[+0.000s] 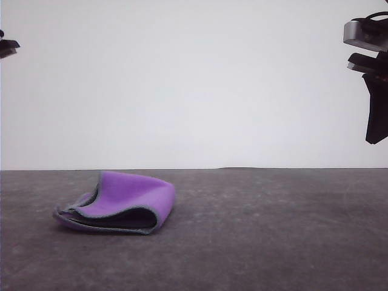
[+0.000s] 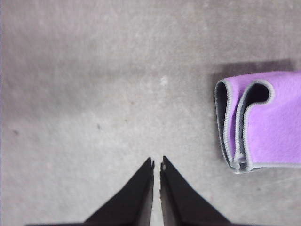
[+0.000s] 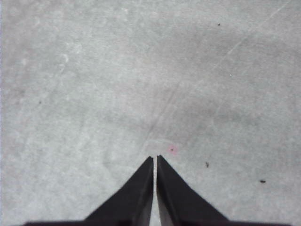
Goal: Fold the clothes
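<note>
A purple cloth (image 1: 121, 203) lies folded on the table (image 1: 273, 230), at seven o'clock; left gripper (image 2: 157, 162) and right gripper (image 3: 155, 159), pinched narrow and empty, hang clear. Folding looks finished; any next move would be tidying.

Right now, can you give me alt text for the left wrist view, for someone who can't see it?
A folded purple cloth with light grey stitched edging lies on a grey table, its layered open edges facing the left gripper. The gripper's two dark fingers are closed together, holding nothing, apart from the cloth.
</note>
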